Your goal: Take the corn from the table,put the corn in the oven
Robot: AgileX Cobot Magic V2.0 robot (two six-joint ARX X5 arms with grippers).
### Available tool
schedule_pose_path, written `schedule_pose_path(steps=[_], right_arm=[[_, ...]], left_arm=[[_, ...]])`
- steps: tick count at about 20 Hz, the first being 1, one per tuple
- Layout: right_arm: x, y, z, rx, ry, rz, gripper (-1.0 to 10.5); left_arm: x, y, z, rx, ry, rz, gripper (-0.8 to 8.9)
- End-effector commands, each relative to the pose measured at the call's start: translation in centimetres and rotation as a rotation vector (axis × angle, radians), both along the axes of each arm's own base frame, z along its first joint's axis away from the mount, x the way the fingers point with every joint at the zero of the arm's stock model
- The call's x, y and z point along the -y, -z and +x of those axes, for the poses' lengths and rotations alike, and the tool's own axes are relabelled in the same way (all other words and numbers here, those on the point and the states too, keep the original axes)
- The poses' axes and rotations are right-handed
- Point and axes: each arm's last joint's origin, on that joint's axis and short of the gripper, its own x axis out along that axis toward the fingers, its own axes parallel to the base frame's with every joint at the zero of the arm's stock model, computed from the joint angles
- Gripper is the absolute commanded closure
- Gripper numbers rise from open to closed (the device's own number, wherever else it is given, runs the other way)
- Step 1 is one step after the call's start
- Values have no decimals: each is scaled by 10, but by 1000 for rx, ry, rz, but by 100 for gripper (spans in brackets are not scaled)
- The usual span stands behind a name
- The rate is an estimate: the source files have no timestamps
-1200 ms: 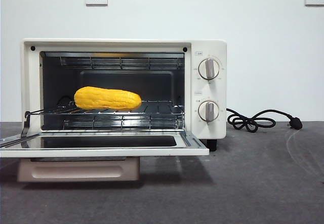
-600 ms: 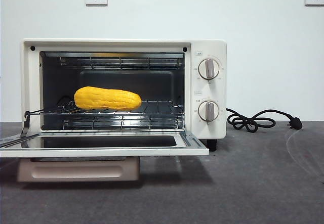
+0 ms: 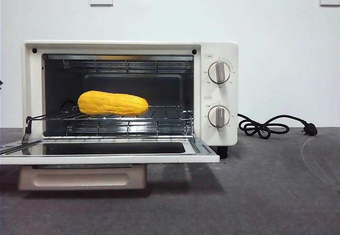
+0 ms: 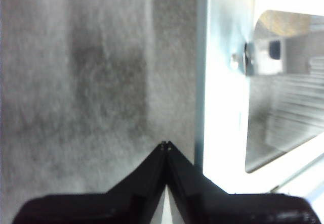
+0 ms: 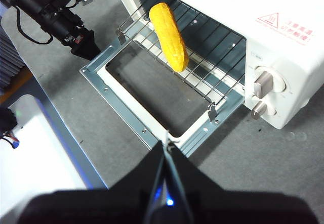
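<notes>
Oven (image 3: 220, 94) stands on the table (image 3: 265, 192), door (image 3: 106, 153) dropped fully open and lying flat toward the front camera; the corn (image 3: 112, 103) lies lengthwise on the wire rack (image 3: 164, 113) inside the oven, toward the side away from the knobs, touched by neither gripper; far end of the cob partly shaded by the cavity in the front view, seen whole from the right wrist; two knobs (image 3: 219, 72) on the oven's panel, markings too small to read; black cord (image 3: 271, 125) coils on the table beside the oven's knob side, plug lying at its end; the oven's beige handle shows under the open door, its lower edge merging with shadow. Left gripper (image 4: 165, 145) hangs over the table just beside the outer corner of the open door, jaws pressed tip to tip with nothing between them; its view is blurred, and only the door's edge and part of the glass can be made out; the same gripper (image 5: 83, 44) shows in the right wrist view at that door corner. Right gripper (image 5: 167, 144) sits high above the door's front edge, well apart from the corn, jaws likewise closed on nothing; its lower body cut off by the frame; pale object at the edge of the right wrist view, away from the oven, not identifiable.
</notes>
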Motion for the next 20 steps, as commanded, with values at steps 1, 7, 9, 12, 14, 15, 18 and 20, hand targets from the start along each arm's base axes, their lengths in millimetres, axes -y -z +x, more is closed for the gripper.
schedule_pose_path(steps=[1,7,9,12,14,15,18,20], right_arm=[[-1,0,1,6,-10,1,959],[0,1,1,3,-10,-1,959],[0,1,1,2,-10,-1,959],[0,1,1,2,-10,-1,959],[0,1,1,3,-10,-1,959],[0,1,1,3,-10,-1,959],[0,1,1,2,-10,-1,959],[0,1,1,2,-10,-1,959]], left_arm=[[-3,3,-5,-21,2,-75,822],[-21,-8,-10,34,-72,-285,822],[-29,-17,-11,114,-95,-396,822],[-41,-33,-12,251,-116,-571,822],[-46,-45,-9,343,-107,-659,821],[-48,-52,-8,370,-107,-685,822],[-49,-75,-5,454,-97,-671,822],[-49,-97,-6,510,-87,-656,822]])
